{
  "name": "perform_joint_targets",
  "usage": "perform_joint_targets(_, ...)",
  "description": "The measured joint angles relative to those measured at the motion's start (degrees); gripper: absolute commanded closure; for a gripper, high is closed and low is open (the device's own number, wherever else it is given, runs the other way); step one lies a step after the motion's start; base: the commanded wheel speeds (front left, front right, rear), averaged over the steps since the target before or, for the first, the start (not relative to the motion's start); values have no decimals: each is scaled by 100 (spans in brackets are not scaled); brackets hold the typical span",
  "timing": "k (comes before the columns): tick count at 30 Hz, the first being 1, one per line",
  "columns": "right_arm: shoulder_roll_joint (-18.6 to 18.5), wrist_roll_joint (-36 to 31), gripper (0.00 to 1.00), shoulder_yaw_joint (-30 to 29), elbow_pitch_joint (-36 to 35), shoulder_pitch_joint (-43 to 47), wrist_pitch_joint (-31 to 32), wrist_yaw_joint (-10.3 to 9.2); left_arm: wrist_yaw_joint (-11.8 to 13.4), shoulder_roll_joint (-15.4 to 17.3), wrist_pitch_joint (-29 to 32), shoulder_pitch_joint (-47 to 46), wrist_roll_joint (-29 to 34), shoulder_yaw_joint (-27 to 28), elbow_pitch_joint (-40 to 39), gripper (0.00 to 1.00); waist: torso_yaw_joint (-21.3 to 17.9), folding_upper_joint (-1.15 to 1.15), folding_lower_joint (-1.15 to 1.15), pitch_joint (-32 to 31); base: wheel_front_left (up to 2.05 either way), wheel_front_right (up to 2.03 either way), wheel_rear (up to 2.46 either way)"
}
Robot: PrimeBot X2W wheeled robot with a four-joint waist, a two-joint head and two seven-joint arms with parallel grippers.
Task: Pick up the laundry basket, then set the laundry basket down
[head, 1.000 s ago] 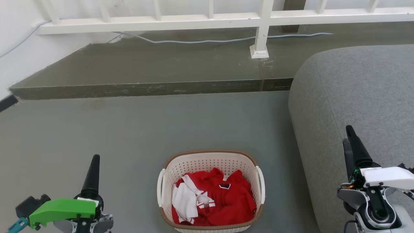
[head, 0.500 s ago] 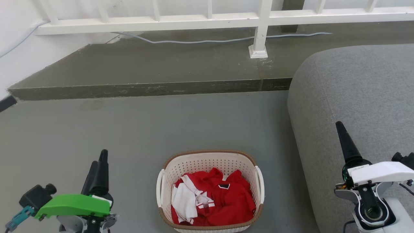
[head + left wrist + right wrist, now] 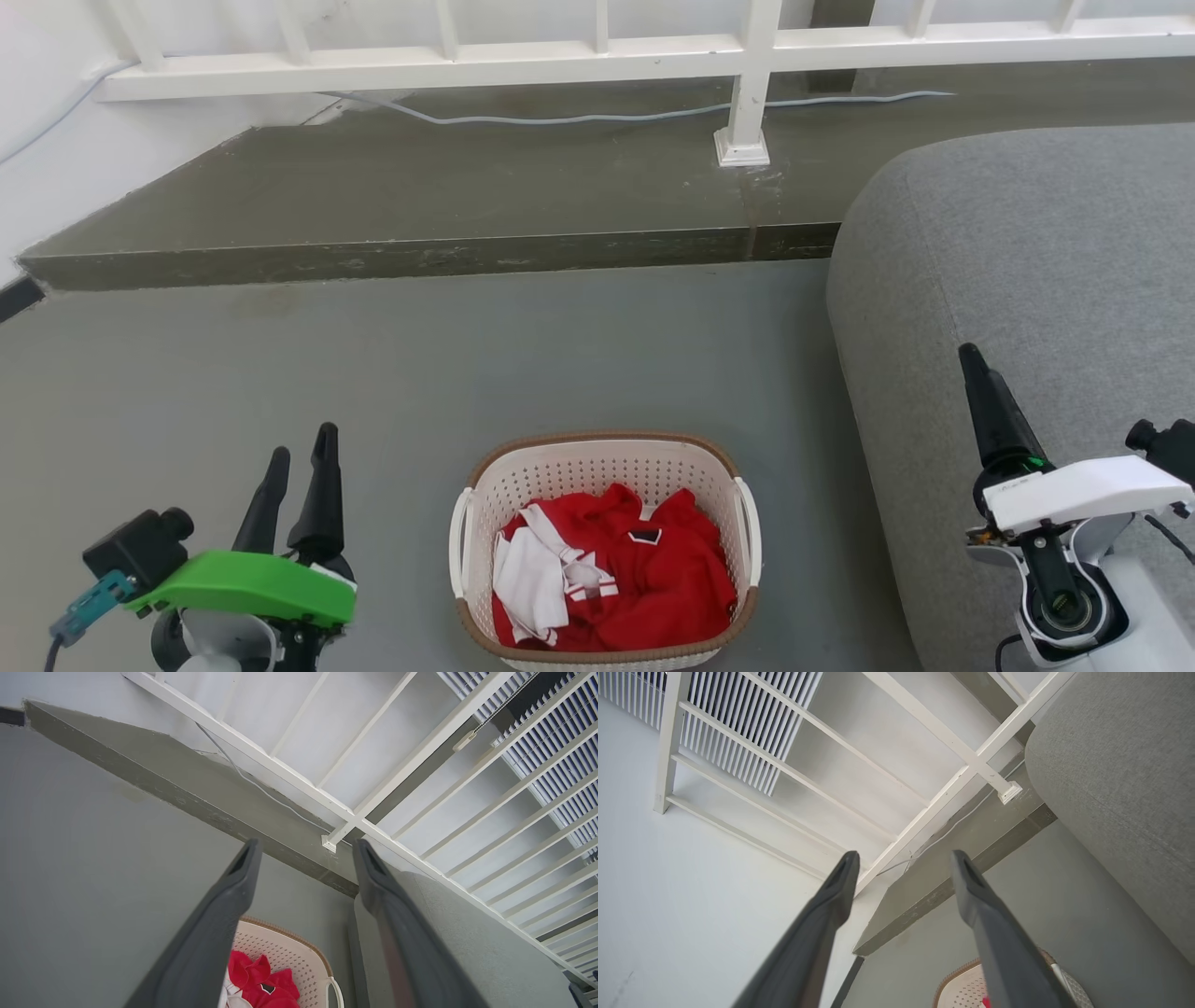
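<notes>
Laundry basket (image 3: 597, 471) sat on floor (image 3: 467, 373), low and centred between arms, red clothing (image 3: 672, 579) inside. Side handles (image 3: 457, 551) faced left and right, one toward each gripper. Left gripper (image 3: 302, 441) nearer, fingers spread wide, empty. Right gripper (image 3: 903, 856) farther out by sofa (image 3: 1027, 243), also wide, empty.

open floor (image 3: 373, 373) left of and beyond the laundry basket (image 3: 579, 471); on its right, the grey sofa (image 3: 1027, 261) leaves a narrow strip.

The grey floor (image 3: 420, 364) carries the laundry basket (image 3: 602, 437), standing upright, with a grey upholstered sofa (image 3: 1027, 252) near it on the right and a raised step (image 3: 420, 201) well beyond.
</notes>
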Motion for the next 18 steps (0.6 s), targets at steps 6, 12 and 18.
perform_joint_targets(6, -1, -537, 0, 54, 37, -12, -74, 0, 66, -10, -96, -10, 556, -99, -42, 0, -6, 0, 0, 1, 0, 0, 0)
perform_joint_targets(12, -4, -1080, 0, 136, 63, -53, -180, 1, 115, -18, -157, -12, 1098, -157, -86, 0, -12, 0, 0, 0, 0, 0, 0)
perform_joint_targets(18, -9, -1599, 0, 137, 98, -71, -270, 0, 124, -33, -286, -12, 1544, -187, -157, 0, -21, 0, 0, -5, 0, 0, 0)
